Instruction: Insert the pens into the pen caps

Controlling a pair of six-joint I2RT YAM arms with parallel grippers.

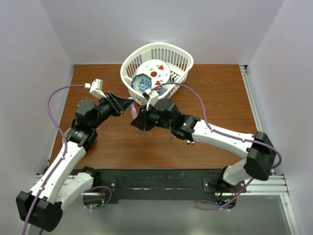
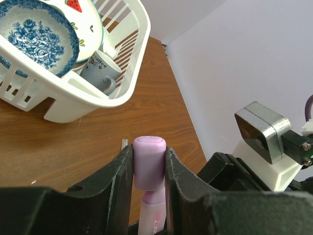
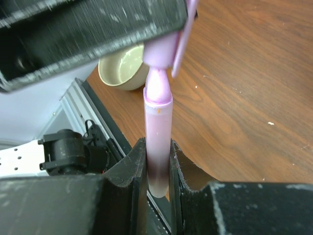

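The right pincer (image 3: 158,152) is clamping the pink marker (image 3: 157,117), whose tip is meeting the pale pink cap (image 2: 149,164). The left pincer (image 2: 149,152) is gripping that cap above the worktop (image 1: 215,98). Beyond, a white basket (image 1: 183,61) is holding dishes (image 1: 154,73).

We read one word: "Coffee", in script on the grey mug (image 2: 98,73) inside the white basket (image 2: 73,100). The pink marker (image 2: 150,218) barrel carries faint print, cropped at the frame edge; we can't make it out.
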